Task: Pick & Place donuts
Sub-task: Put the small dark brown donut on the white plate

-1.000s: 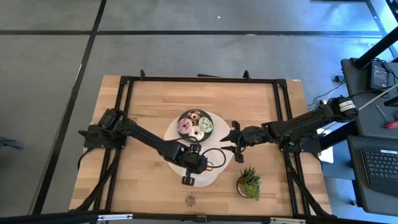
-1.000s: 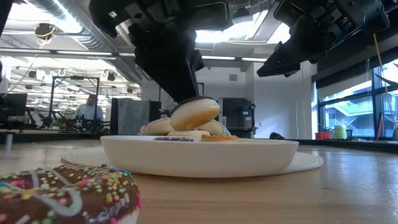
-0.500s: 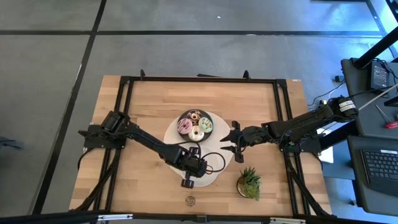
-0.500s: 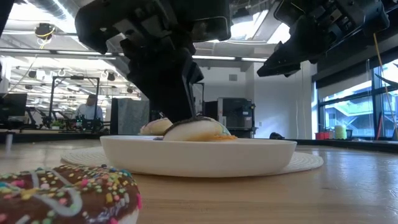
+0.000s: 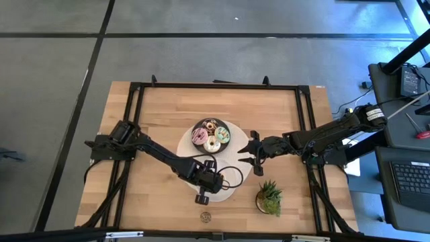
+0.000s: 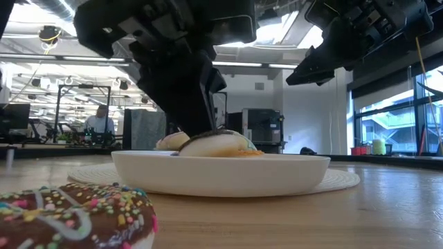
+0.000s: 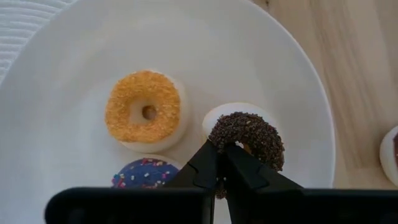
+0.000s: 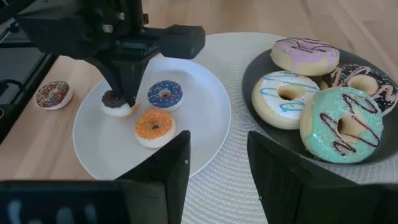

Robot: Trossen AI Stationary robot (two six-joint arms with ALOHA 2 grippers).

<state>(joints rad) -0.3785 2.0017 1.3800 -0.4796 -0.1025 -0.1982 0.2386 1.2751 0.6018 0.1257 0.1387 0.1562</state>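
Left wrist view puts the left pincer right down on the white plate, fingers nearly together and pinching the rim of the dark brown mini donut, with the orange mini and purple mini beside it. No writing is readable anywhere. Right wrist view adds the right pincer partly open and empty, near the dark plate of pink, white and green donuts, plus a sprinkled brown donut alone on the counter.

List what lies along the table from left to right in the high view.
Left claw over the white plate → dark plate of donuts → right claw → potted plant.
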